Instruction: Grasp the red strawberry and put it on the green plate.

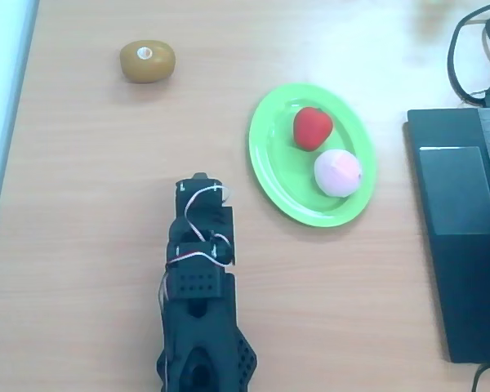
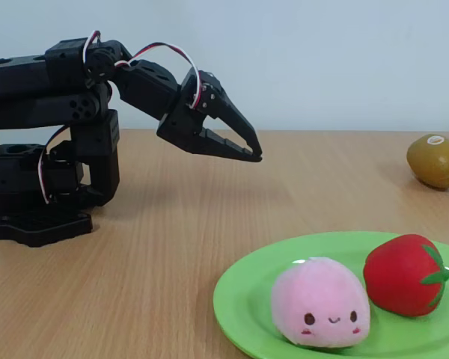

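And there's the red strawberry (image 2: 404, 274), sitting on the green plate (image 2: 243, 303) right now, a small gap from the pink ball (image 2: 321, 302) beside it, so by the look of things the job is done. It reads as a light, squashy toy, rounded and matte, not slippery, with a small green leaf at one end; I'd judge it gives under pressure and won't break. If it needed lifting again, the wide red middle is the place to pinch (the leaf tab looks too flimsy to hold). Moving outward: the gripper (image 2: 254, 155) hangs above the table (image 2: 172, 247), well apart from the plate, its fingers fully closed, holding nothing. Far off sits a brown-yellow fruit (image 1: 147, 61), and a laptop (image 1: 461, 220) beyond the plate.
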Robot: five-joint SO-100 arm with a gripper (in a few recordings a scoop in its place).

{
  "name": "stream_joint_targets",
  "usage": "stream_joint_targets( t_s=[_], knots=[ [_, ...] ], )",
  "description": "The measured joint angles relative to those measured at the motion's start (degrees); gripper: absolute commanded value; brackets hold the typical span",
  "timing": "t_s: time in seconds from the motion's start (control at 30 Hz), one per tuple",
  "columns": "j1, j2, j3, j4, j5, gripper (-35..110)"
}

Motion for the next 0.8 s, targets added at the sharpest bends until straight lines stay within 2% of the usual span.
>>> stream_joint_targets(
  t_s=[0.1,0.23,0.3,0.8],
  knots=[
    [0.09,0.00,-0.44,5.45,0.18,-8],
    [-0.44,0.00,-2.64,20.13,0.62,-8],
    [-0.44,0.00,-3.25,23.82,0.18,-8],
    [0.00,0.35,-3.43,26.10,0.26,-8]
  ],
)
